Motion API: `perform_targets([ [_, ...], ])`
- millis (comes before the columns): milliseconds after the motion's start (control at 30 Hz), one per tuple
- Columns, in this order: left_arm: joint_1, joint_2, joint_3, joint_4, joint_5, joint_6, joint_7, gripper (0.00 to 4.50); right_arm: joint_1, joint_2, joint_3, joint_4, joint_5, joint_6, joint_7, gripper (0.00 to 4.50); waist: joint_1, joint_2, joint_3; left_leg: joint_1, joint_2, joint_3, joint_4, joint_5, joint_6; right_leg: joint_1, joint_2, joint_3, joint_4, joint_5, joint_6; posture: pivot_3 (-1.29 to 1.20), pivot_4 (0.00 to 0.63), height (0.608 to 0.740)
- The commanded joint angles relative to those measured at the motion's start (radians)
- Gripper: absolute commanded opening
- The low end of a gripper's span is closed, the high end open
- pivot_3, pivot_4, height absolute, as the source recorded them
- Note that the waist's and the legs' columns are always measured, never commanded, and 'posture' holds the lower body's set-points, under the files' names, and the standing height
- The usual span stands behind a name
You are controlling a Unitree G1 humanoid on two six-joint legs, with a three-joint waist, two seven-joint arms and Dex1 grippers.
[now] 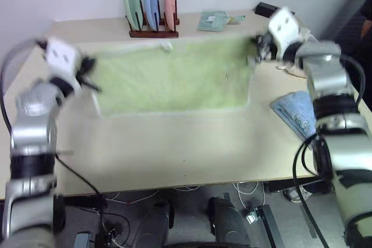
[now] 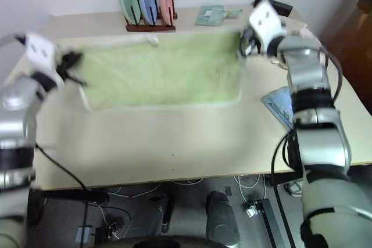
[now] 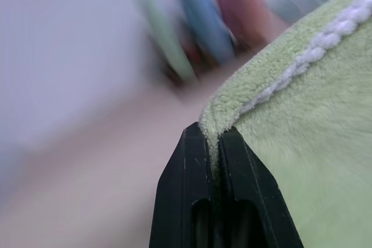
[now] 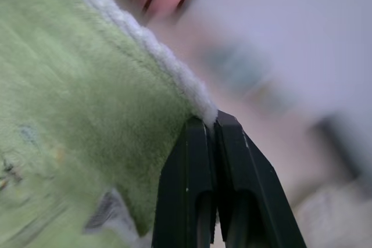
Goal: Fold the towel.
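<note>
My left fingers [image 3: 216,143] pinch one corner of the towel [image 1: 171,79], my right fingers [image 4: 210,129] clamp the other; it stretches between them above the table [image 1: 174,149].

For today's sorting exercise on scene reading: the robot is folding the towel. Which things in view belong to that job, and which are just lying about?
Part of the job:
- green towel
- left end effector, shut on a towel corner
- right end effector, shut on the towel's edge

Just lying about:
- plate rack with three plates
- light blue towel at the table's right side
- small greenish packet at the back
</note>
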Motion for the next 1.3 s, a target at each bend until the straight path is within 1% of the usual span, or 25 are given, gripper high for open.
perform_targets([
  [33, -0.091, 0.048, 0.028, 0.116, 0.008, -0.090, -0.003, 0.00, -0.040, -0.024, -0.035, 0.009, 0.021, -0.088, 0.024, 0.02, -0.011, -0.001, -0.001, 0.000, 0.000, 0.000, 0.000, -0.002, 0.000, 0.000, 0.000, 0.000, 0.000, 0.000, 0.000, 0.00, 0.150, 0.740],
  [67, -0.094, 0.064, 0.017, 0.121, 0.009, -0.104, -0.035, 0.00, -0.027, -0.027, -0.036, -0.030, 0.044, -0.097, 0.074, 0.02, -0.015, -0.001, -0.001, 0.000, 0.000, 0.001, -0.001, -0.003, 0.001, 0.000, 0.000, 0.000, 0.000, -0.001, 0.001, 0.00, 0.150, 0.740],
  [133, -0.039, 0.092, 0.007, 0.082, -0.009, -0.095, -0.104, 0.00, 0.036, -0.038, -0.034, -0.139, 0.092, -0.091, 0.184, 0.02, -0.023, -0.001, -0.001, 0.000, 0.000, 0.003, -0.001, -0.005, 0.002, 0.000, -0.001, 0.000, 0.000, -0.001, 0.001, 0.00, 0.150, 0.740],
  [233, 0.132, 0.117, 0.030, -0.043, -0.067, -0.040, -0.199, 0.00, 0.186, -0.057, -0.035, -0.346, 0.172, 0.014, 0.304, 0.02, -0.035, 0.000, -0.001, 0.000, 0.000, 0.004, -0.001, -0.007, 0.004, -0.001, -0.001, 0.000, 0.000, -0.001, 0.002, 0.00, 0.150, 0.740],
  [300, 0.282, 0.136, 0.066, -0.160, -0.119, 0.017, -0.260, 0.00, 0.305, -0.080, -0.033, -0.478, 0.209, 0.085, 0.366, 0.02, -0.040, 0.000, 0.000, -0.002, 0.001, 0.004, 0.001, -0.007, 0.004, -0.003, -0.002, 0.000, 0.002, -0.001, 0.002, 0.00, 0.150, 0.740],
  [333, 0.382, 0.149, 0.089, -0.234, -0.143, 0.061, -0.291, 0.00, 0.378, -0.102, -0.031, -0.544, 0.226, 0.129, 0.400, 0.02, -0.042, 0.000, 0.000, -0.005, 0.001, 0.003, 0.002, -0.007, 0.004, -0.006, -0.001, 0.000, 0.002, -0.001, 0.002, 0.00, 0.150, 0.740],
  [400, 0.567, 0.161, 0.144, -0.360, -0.187, 0.137, -0.332, 0.00, 0.514, -0.159, -0.037, -0.665, 0.264, 0.220, 0.461, 0.02, -0.042, 0.000, 0.000, -0.007, 0.005, 0.003, 0.003, -0.007, 0.005, -0.009, -0.001, 0.002, 0.003, -0.001, 0.002, 0.00, 0.150, 0.740],
  [433, 0.649, 0.162, 0.177, -0.413, -0.217, 0.182, -0.350, 0.00, 0.575, -0.191, -0.045, -0.721, 0.285, 0.264, 0.489, 0.02, -0.041, 0.000, 0.000, -0.007, 0.006, 0.003, 0.003, -0.010, 0.009, -0.010, -0.001, 0.002, 0.003, -0.001, 0.002, 0.00, 0.150, 0.740],
  [467, 0.713, 0.163, 0.203, -0.454, -0.241, 0.215, -0.364, 0.00, 0.620, -0.219, -0.053, -0.767, 0.304, 0.303, 0.507, 0.02, -0.039, 0.001, 0.000, -0.007, 0.006, 0.003, 0.003, -0.010, 0.010, -0.010, -0.001, 0.002, 0.003, -0.001, 0.002, 0.00, 0.150, 0.740],
  [533, 0.837, 0.166, 0.256, -0.523, -0.263, 0.232, -0.401, 0.00, 0.707, -0.272, -0.075, -0.841, 0.347, 0.369, 0.546, 0.02, -0.033, 0.001, 0.000, -0.007, 0.008, 0.005, 0.003, -0.010, 0.010, -0.010, 0.000, 0.002, 0.003, 0.000, 0.000, 0.00, 0.150, 0.740],
  [633, 0.960, 0.168, 0.329, -0.582, -0.309, 0.310, -0.429, 0.00, 0.804, -0.334, -0.117, -0.891, 0.398, 0.437, 0.583, 0.02, -0.016, 0.001, 0.000, -0.003, 0.011, 0.009, 0.004, -0.010, 0.009, -0.007, 0.002, 0.002, 0.003, 0.001, -0.002, 0.00, 0.150, 0.740],
  [700, 1.041, 0.176, 0.363, -0.616, -0.332, 0.346, -0.468, 0.00, 0.866, -0.379, -0.138, -0.907, 0.423, 0.459, 0.623, 0.02, -0.009, 0.001, 0.000, 0.005, 0.012, 0.012, 0.004, -0.010, 0.009, 0.001, 0.003, 0.002, 0.001, 0.000, -0.003, 0.00, 0.150, 0.740],
  [733, 1.068, 0.181, 0.368, -0.627, -0.337, 0.357, -0.482, 0.00, 0.886, -0.394, -0.141, -0.909, 0.427, 0.458, 0.635, 0.02, -0.006, 0.000, 0.000, 0.005, 0.012, 0.012, 0.004, -0.010, 0.009, 0.003, 0.003, 0.001, -0.001, -0.001, -0.005, 0.00, 0.150, 0.740],
  [833, 1.061, 0.180, 0.356, -0.627, -0.346, 0.365, -0.473, 0.00, 0.856, -0.370, -0.128, -0.873, 0.409, 0.438, 0.594, 0.02, 0.007, 0.000, 0.000, 0.005, 0.013, 0.013, 0.005, -0.010, 0.010, 0.004, 0.002, 0.001, -0.003, -0.001, -0.006, 0.00, 0.150, 0.740],
  [933, 0.970, 0.168, 0.281, -0.581, -0.313, 0.349, -0.426, 0.00, 0.756, -0.304, -0.065, -0.778, 0.331, 0.380, 0.523, 0.02, 0.011, 0.000, 0.000, 0.005, 0.013, 0.013, 0.006, -0.010, 0.009, 0.004, 0.003, 0.001, -0.002, 0.000, -0.006, 0.00, 0.150, 0.740],
  [1033, 0.892, 0.156, 0.215, -0.526, -0.276, 0.330, -0.396, 0.00, 0.675, -0.244, -0.012, -0.674, 0.260, 0.322, 0.473, 0.02, 0.011, 0.000, 0.000, 0.005, 0.013, 0.013, 0.006, -0.010, 0.009, 0.004, 0.003, 0.001, -0.002, 0.002, -0.003, 0.00, 0.150, 0.740],
  [1133, 0.818, 0.151, 0.146, -0.439, -0.225, 0.300, -0.372, 0.00, 0.606, -0.185, 0.036, -0.558, 0.200, 0.255, 0.445, 0.02, 0.010, 0.000, 0.000, 0.005, 0.012, 0.013, 0.004, -0.010, 0.009, 0.003, 0.003, 0.001, -0.004, 0.002, -0.003, 0.00, 0.150, 0.740],
  [1300, 0.748, 0.145, 0.082, -0.337, -0.188, 0.259, -0.371, 0.00, 0.533, -0.123, 0.073, -0.409, 0.147, 0.180, 0.430, 0.02, 0.008, 0.000, 0.000, 0.004, 0.012, 0.013, 0.003, -0.010, 0.009, 0.001, 0.003, 0.001, -0.004, 0.002, -0.003, 0.00, 0.150, 0.740],
])
